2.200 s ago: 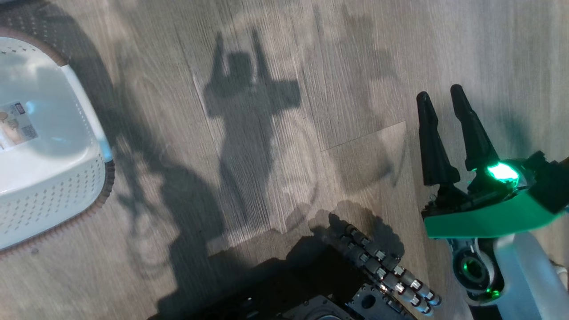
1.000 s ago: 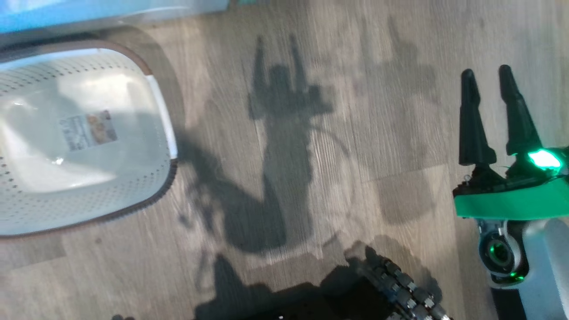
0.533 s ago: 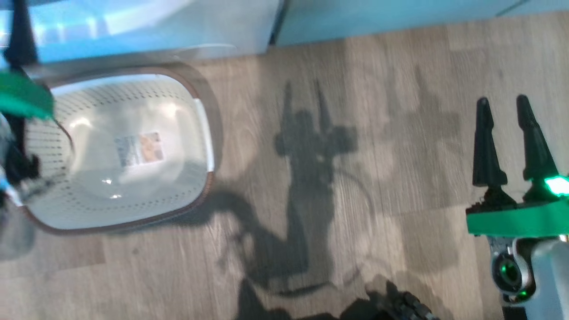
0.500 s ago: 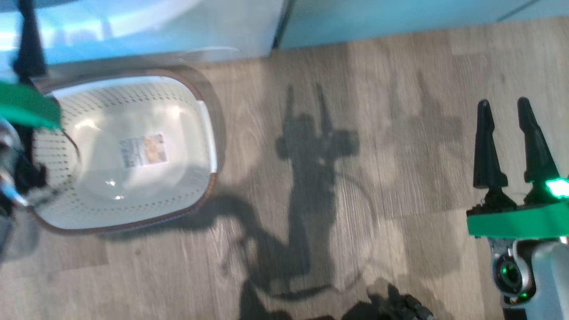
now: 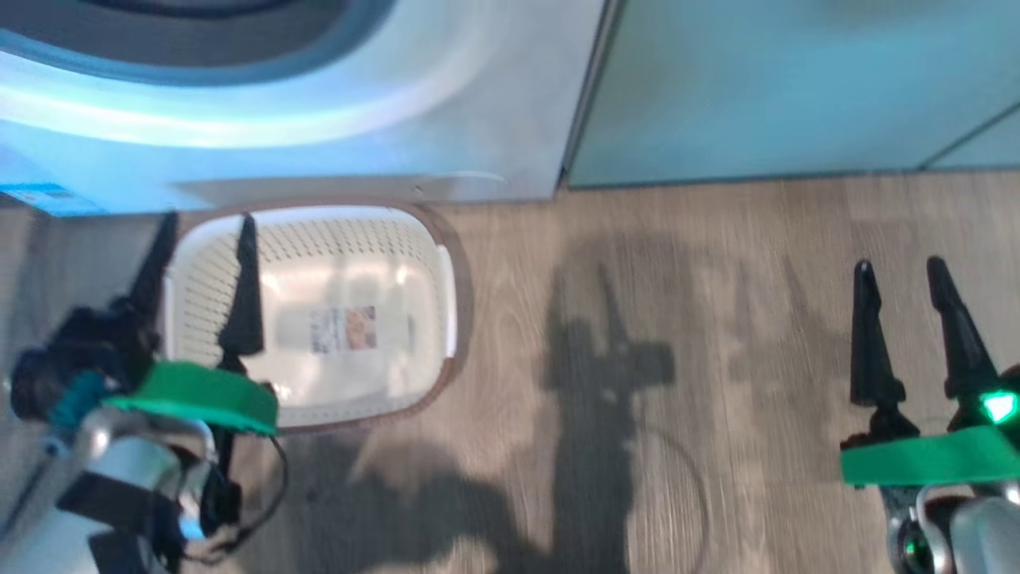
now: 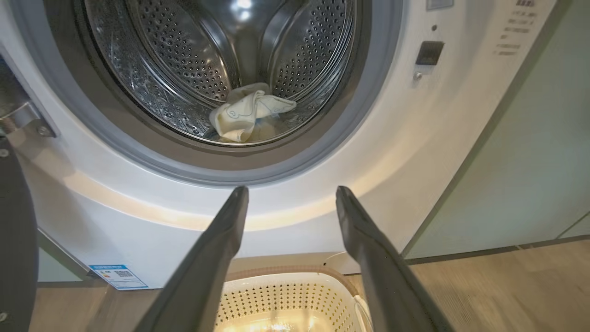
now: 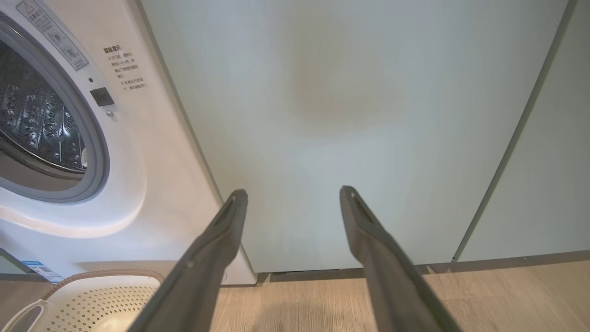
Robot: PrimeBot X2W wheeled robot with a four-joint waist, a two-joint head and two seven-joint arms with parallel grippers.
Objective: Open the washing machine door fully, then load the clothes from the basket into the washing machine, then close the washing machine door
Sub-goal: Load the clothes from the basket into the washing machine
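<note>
**At the machine front: basket bare, door left to shut**

Down on the floor (image 5: 637,279), just before the washing machine (image 5: 319,143), sits the basket (image 5: 358,235). We see its label and bare bottom, no clothes in it. Inside the drum (image 6: 184,60) lie the clothes (image 6: 242,113), a cream bundle low at the front. Loading looks done to us; closing is what remains.

Our left gripper (image 5: 209,217) hangs over the basket's left end, jaws spread wide, nothing between them. Our right gripper (image 5: 897,261) is likewise spread and bare. It hangs above open floor, facing the cabinet (image 7: 345,115), well apart from the drum.

Key relation: the door (image 6: 14,240) stands swung out at the far left edge of the left wrist view. It is edge-on to us, its hinge (image 6: 23,122) on the drum's left. So it lies left of the left gripper and beyond it from the right one. The left arm is the nearer, we judge. The door's free edge must sweep rightward to shut, so the push wants to come from its outer face, from the left.
</note>
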